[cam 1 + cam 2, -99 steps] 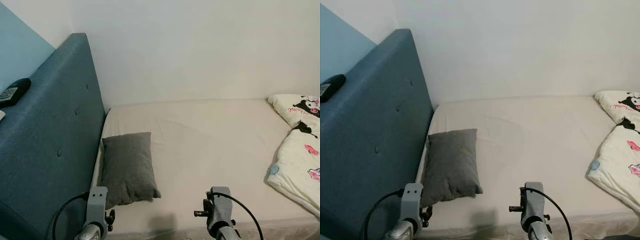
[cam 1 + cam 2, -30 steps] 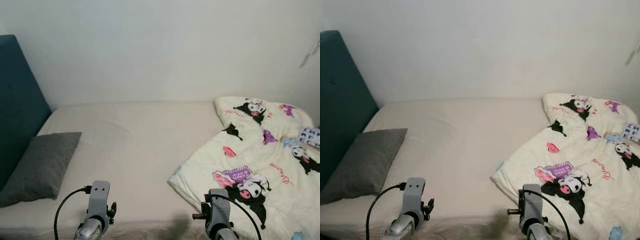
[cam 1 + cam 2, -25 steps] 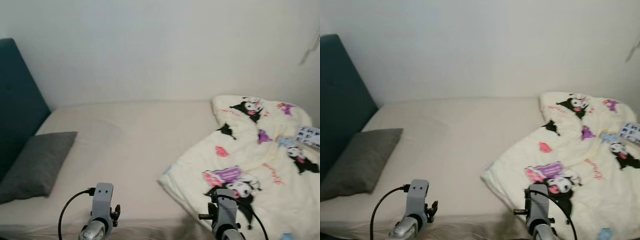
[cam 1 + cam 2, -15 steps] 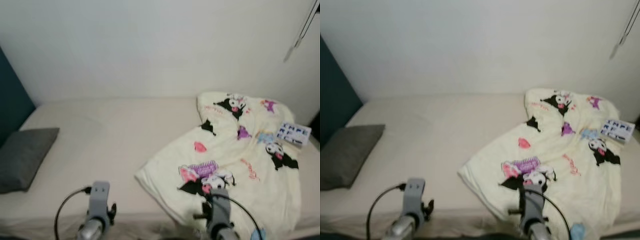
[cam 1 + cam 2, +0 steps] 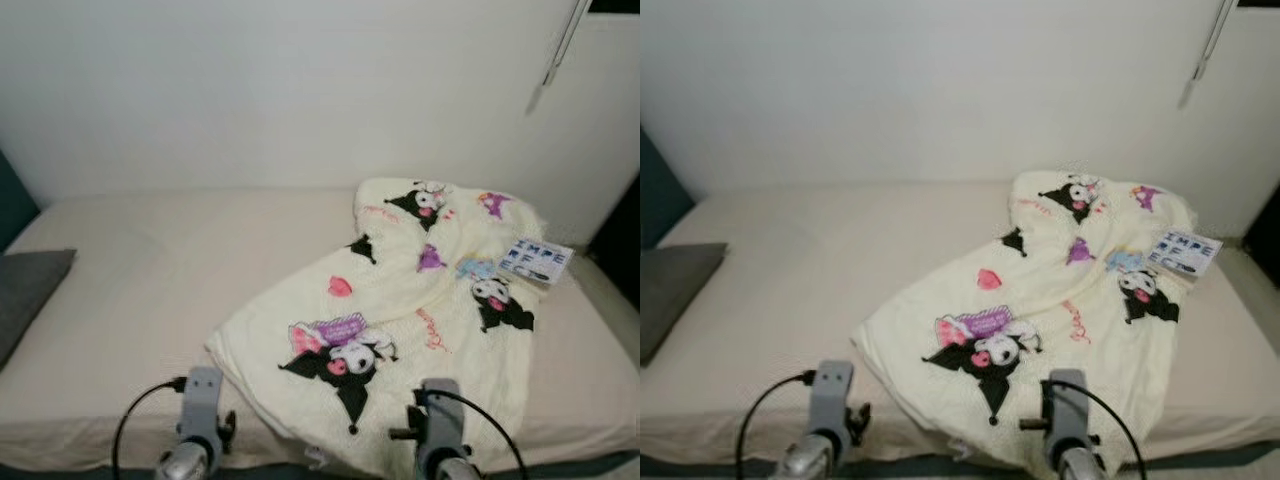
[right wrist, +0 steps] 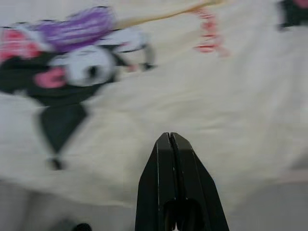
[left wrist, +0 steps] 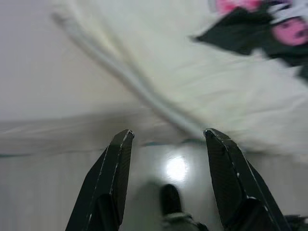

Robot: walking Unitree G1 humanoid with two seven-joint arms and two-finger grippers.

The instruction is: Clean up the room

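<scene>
- Even, soft room light, moderately bright, no hard shadows on the bed (image 5: 150, 270).
- Head views slightly soft, mild motion blur overall.
- Both wrist views heavily blurred; blanket (image 6: 202, 96) print smeared.
- Bright glare spot on the floor (image 7: 176, 168) in left wrist view.
- Dark corner at far right edge.

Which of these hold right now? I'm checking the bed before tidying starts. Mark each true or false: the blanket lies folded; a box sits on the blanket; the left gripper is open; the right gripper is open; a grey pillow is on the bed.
1. The cartoon blanket lies neatly folded. False: it is spread and rumpled across the bed.
2. A small printed box sits on it. True.
3. The left gripper is open. True.
4. The right gripper is open. False: its fingers are shut together, holding nothing.
5. A grey pillow lies on the bed. True.
</scene>
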